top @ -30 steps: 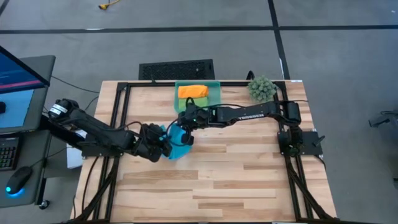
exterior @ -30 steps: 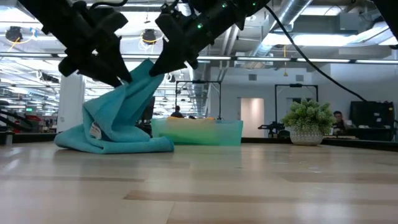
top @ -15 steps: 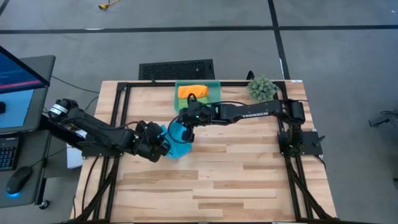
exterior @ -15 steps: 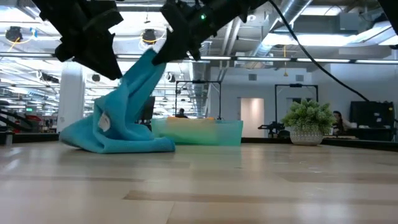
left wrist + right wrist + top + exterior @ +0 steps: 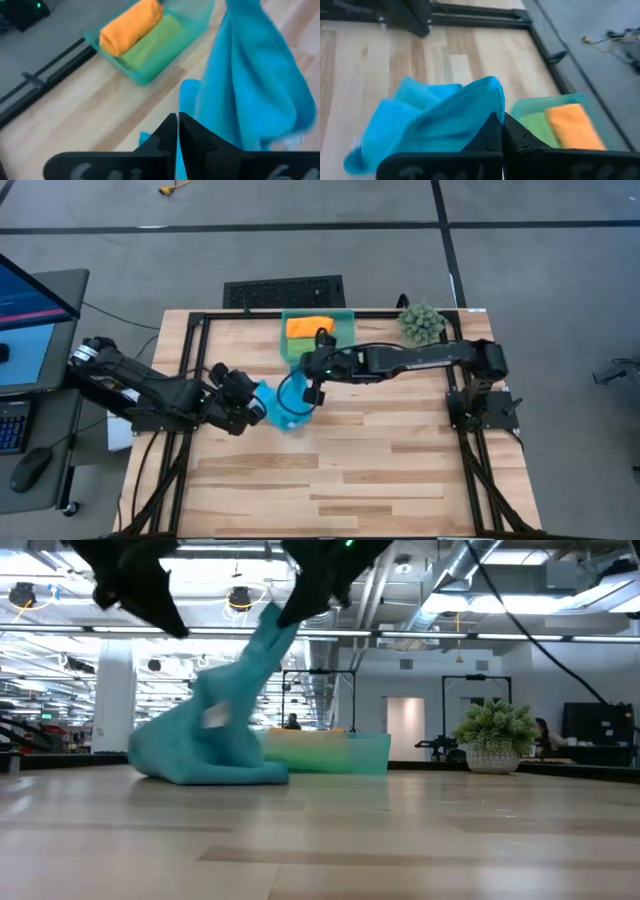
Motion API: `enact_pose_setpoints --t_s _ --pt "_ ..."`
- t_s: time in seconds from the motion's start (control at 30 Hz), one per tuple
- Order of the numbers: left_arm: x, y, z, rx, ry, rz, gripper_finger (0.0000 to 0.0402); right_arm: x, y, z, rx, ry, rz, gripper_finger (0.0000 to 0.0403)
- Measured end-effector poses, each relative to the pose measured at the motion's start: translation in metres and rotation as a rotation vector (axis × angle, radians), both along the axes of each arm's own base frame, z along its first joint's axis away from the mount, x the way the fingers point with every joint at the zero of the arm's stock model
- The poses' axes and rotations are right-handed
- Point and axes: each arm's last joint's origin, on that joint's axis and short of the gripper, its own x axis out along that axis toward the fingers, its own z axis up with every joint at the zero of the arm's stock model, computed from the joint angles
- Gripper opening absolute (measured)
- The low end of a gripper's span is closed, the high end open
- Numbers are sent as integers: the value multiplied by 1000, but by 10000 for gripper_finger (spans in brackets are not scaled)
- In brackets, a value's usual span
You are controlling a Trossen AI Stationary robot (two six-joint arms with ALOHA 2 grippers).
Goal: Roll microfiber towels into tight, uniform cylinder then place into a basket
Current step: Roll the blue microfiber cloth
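Observation:
The sky-blue microfiber towel (image 5: 281, 406) is near the table's middle. Its lower part rests in a heap on the wood (image 5: 205, 755), and one end rises slanting to my right gripper (image 5: 290, 612), which is shut on it. My left gripper (image 5: 257, 408) hangs just left of the towel with its fingers shut on nothing (image 5: 178, 119); in the low view it is above and clear of the cloth (image 5: 168, 620). The teal basket (image 5: 347, 318) sits at the far edge and holds an orange roll (image 5: 310, 327) and a green roll (image 5: 326, 341). My right gripper pinches the towel's raised end (image 5: 489, 100) between its two fingers; edge or fold, I cannot tell. The fingers come from the table's right, slanting down. From them the cloth runs stretched at a slant to the heap (image 5: 200, 760), which lies on the table.
A spiky green plant ball (image 5: 421, 323) stands at the far right corner, right of the basket. Black frame rails (image 5: 200, 340) run along the table's left, far and right sides. The near half of the wooden top (image 5: 340, 480) is bare. A monitor and keyboard stand off the table's left.
My right gripper has risen and gone a little toward the table's right edge, pulling the towel's upper end up with it. The cloth now stands taller and more stretched, and its heap has slid slightly right. My left gripper has risen and come away from the towel.

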Motion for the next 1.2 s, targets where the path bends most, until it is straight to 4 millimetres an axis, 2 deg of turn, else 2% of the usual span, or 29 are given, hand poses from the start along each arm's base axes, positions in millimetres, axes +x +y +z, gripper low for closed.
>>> enact_pose_setpoints --t_s 0.2,0.43,0.57,0.67,0.93,1.07,1.2 --pt "-2 -4 21 32 -26 -99 1 -28 7 47 -34 -95 13 3" --pt "4 -10 15 64 42 -164 1 -58 7 91 -29 -184 12 2" --pt "7 -11 10 68 67 -172 14 -64 7 115 -19 -228 6 3" --pt "8 -11 8 91 99 -196 38 -58 7 126 -23 -246 9 3" --pt "12 -15 8 16 62 -233 136 -35 7 132 -39 -215 -11 4" --pt "17 -19 -6 38 40 -315 170 -26 7 134 -58 -170 0 3" --pt "17 -19 -24 60 11 -321 184 -22 8 137 -61 -142 3 4"
